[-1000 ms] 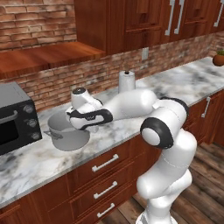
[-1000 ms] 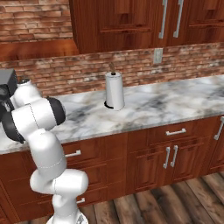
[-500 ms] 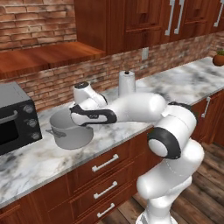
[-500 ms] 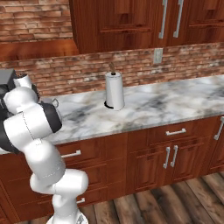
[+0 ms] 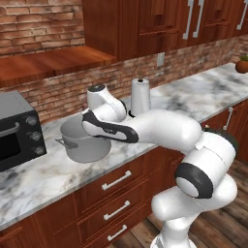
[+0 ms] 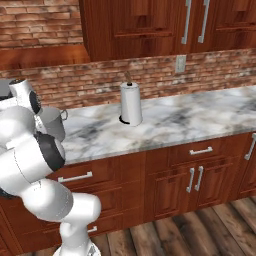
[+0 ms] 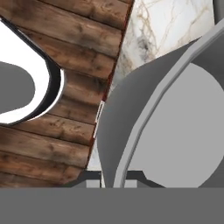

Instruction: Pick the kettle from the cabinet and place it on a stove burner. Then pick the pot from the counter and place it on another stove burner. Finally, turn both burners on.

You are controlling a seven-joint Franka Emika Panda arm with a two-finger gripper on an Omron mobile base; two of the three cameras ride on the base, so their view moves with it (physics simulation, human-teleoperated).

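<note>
1. Fingers: closed down to a narrow gap and pinching the rim of the pot. In the hand view the thin grey wall runs straight up between the two tips, one tip outside and one inside. A rim pinch suits a vessel this wide, which the fingers could not span.
2. Pot: grey, round, open-topped, sitting on the table near its front edge; whether its base has left the slab cannot be told. One loop handle juts toward the oven side.
3. Arm: reaches from the base at lower right, low across the table front, with the wrist bent down over the pot's near side.
4. Toaster oven: dark box just beside the pot, on its handle side. Little room that way.
5. Towel roll: upright, behind the arm and near the wall, apart from the pot.
6. Open room: bare marble stretches far past the roll; judged the freer path for a lift and carry.
7. Ledge: wooden plank above the brick wall, overhead limit for a high lift.
</note>
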